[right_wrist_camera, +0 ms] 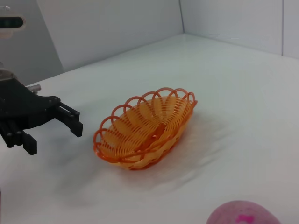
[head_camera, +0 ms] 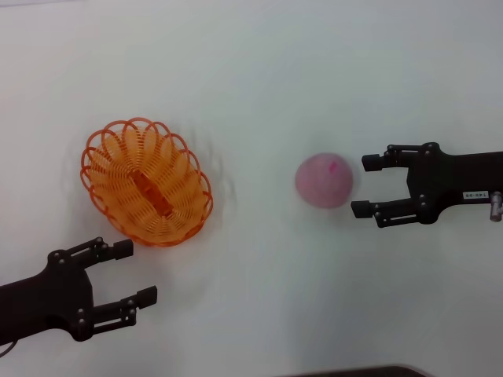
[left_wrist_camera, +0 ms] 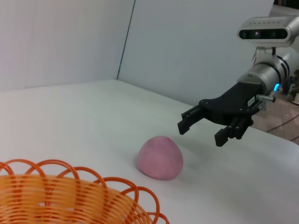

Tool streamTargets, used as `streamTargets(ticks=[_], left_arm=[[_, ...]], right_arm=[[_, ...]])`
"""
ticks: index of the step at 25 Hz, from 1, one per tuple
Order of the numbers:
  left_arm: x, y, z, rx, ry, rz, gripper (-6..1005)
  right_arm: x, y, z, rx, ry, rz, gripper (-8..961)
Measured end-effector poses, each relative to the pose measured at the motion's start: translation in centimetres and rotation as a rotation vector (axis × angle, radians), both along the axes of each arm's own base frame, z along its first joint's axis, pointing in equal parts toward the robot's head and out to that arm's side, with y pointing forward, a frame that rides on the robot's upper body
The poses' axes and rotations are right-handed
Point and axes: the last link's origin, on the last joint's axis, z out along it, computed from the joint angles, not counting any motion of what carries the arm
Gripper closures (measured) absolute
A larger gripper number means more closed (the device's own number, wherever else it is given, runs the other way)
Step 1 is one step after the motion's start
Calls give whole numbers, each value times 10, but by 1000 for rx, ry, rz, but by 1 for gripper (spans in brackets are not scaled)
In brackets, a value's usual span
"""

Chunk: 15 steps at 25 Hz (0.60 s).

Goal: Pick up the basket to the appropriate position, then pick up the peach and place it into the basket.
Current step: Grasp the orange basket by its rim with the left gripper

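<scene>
The orange openwork basket (head_camera: 148, 182) rests on the white table at the left, empty; it also shows as the basket (right_wrist_camera: 145, 128) and as the basket (left_wrist_camera: 65, 196). The pink peach (head_camera: 324, 180) sits on the table right of centre, seen too as the peach (left_wrist_camera: 160, 157) and the peach (right_wrist_camera: 244, 214). My right gripper (head_camera: 363, 185) is open just to the right of the peach, fingers pointing at it, not touching; it appears as the right gripper (left_wrist_camera: 201, 129). My left gripper (head_camera: 135, 273) is open below the basket, apart from it, also the left gripper (right_wrist_camera: 53, 135).
The white table (head_camera: 259, 86) spreads all around. White walls (left_wrist_camera: 60, 37) stand behind it. A dark edge (head_camera: 369, 371) shows at the bottom of the head view.
</scene>
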Motion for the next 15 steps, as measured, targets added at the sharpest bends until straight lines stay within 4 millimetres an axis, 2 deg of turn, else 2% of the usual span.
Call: streamTargets(ticks=[15], left_arm=[[3, 1, 6, 14, -39, 6, 191]], right_arm=[[-1, 1, 0, 4, 6, 0, 75]])
